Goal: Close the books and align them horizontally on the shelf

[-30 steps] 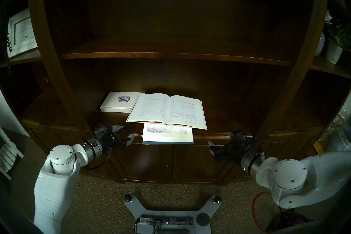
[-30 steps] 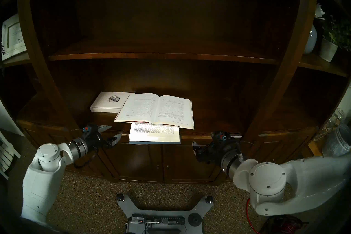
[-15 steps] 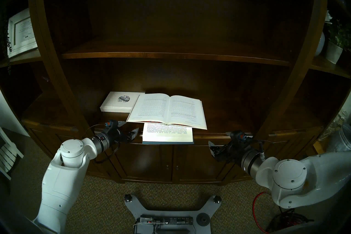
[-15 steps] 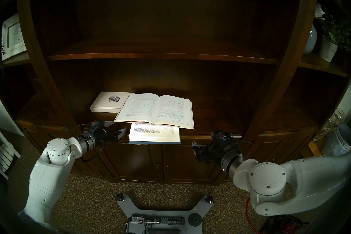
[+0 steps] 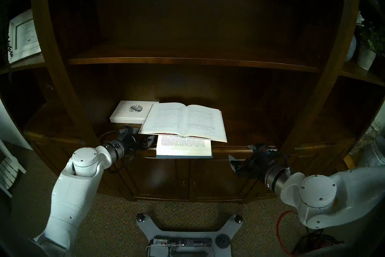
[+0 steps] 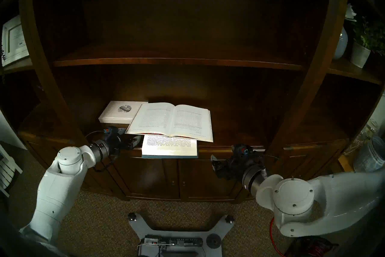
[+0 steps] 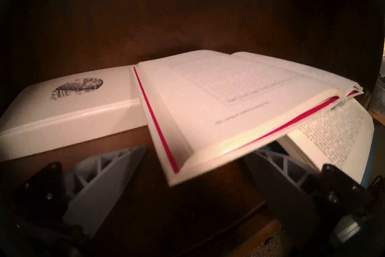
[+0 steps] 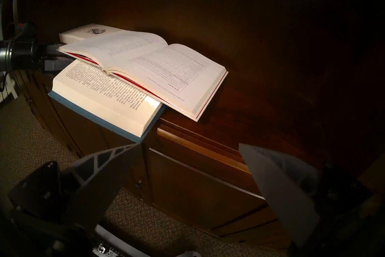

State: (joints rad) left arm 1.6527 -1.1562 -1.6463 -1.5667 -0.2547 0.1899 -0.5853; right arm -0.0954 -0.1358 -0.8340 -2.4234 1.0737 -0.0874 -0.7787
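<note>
A large white hardback point(image 5: 183, 122) lies open on the dark wooden shelf point(image 5: 260, 125), showing table-printed pages. It rests partly on an open blue-covered book point(image 5: 183, 147) with cream pages that juts over the front edge. My left gripper point(image 5: 144, 135) is open at the hardback's near left corner. In the left wrist view the corner point(image 7: 177, 175) hangs between the fingers, and the right finger point(image 7: 281, 162) lies under the cover. My right gripper point(image 5: 239, 155) is open and empty, in front of the shelf's edge, right of the blue book point(image 8: 104, 104).
A closed white book with a dark oval print point(image 5: 131, 111) lies at the back left, under the hardback's left edge. A thin upper shelf board point(image 5: 187, 61) runs above. Cabinet doors point(image 5: 187, 177) stand below. My base point(image 5: 185, 235) sits on the carpet.
My left arm has moved forward and right, bringing its open gripper from off the shelf's edge to the hardback's left corner. The right arm and the books have not moved.
</note>
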